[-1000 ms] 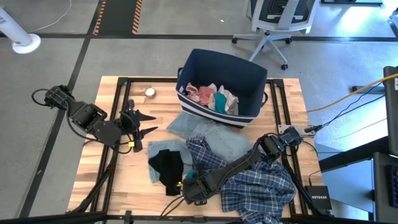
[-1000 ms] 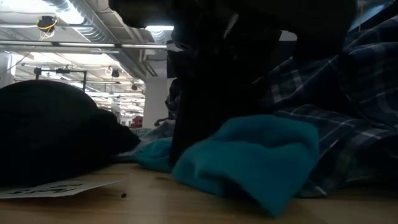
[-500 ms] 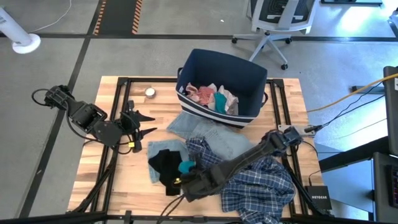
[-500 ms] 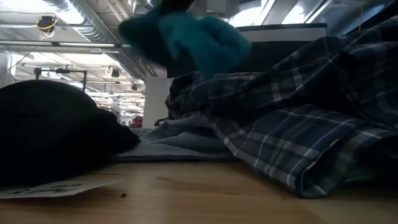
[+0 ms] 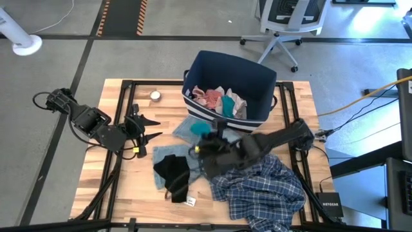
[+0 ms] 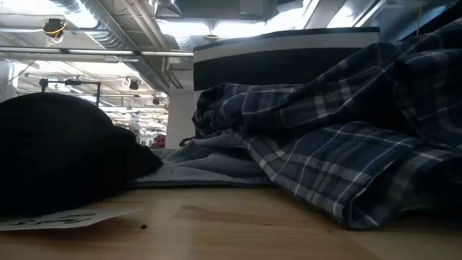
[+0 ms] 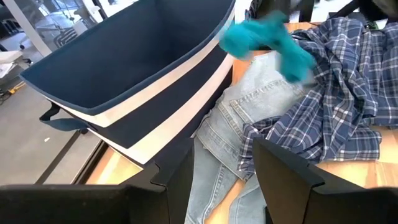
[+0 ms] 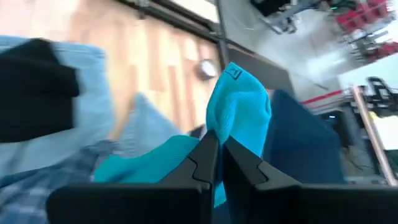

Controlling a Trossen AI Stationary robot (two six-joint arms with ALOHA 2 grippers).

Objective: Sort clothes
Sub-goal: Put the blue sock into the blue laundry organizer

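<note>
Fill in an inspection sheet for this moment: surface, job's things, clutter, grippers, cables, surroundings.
Surface: wooden table with black rails.
Job's things: plaid shirt, denim and black piece lie on the table; teal piece is held in the air; pink, teal and white pieces lie in the navy bin.
Clutter: small round silver object; white tag.
Grippers: right gripper shut on the teal piece near the bin; left gripper open, idle at the table's left.
Cables: yellow cable at the right.
Surroundings: office chair, white fan base.
</note>
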